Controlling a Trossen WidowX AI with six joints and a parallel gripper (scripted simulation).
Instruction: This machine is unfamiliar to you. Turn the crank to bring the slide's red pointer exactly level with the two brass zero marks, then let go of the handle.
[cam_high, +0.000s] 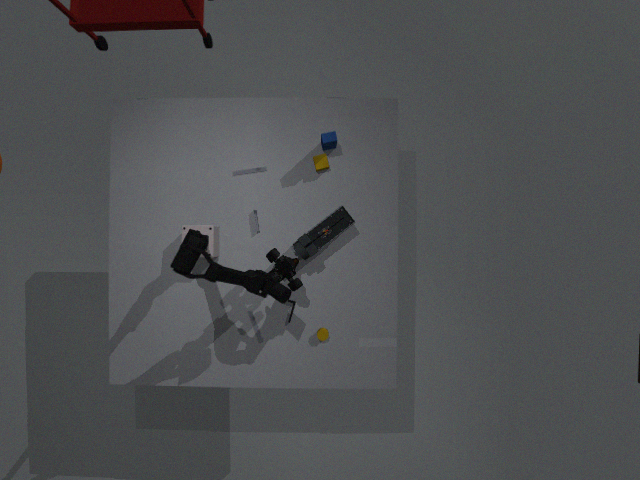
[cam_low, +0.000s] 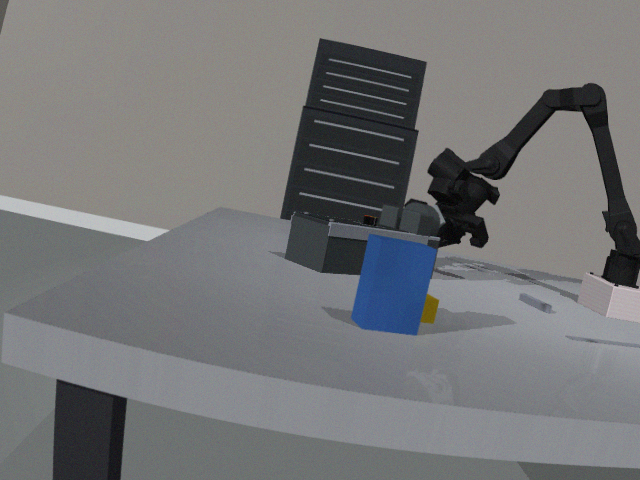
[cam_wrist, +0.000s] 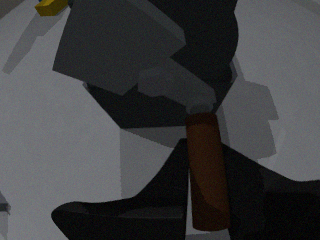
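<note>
The dark machine stands on the table, set at a slant in the top view. A small orange-red part, apparently the slide's pointer, sits near the middle of its top. The brass zero marks are too small to tell, so its level against them cannot be read. The brown crank handle sticks out from a grey crank arm at the machine's end. My gripper is shut on the handle, with a black finger on each side of it. In the exterior view the fingers are partly hidden behind the machine's end.
A blue block and a yellow block stand beside the machine. A yellow round piece lies beyond my arm. Thin grey bars lie on the table.
</note>
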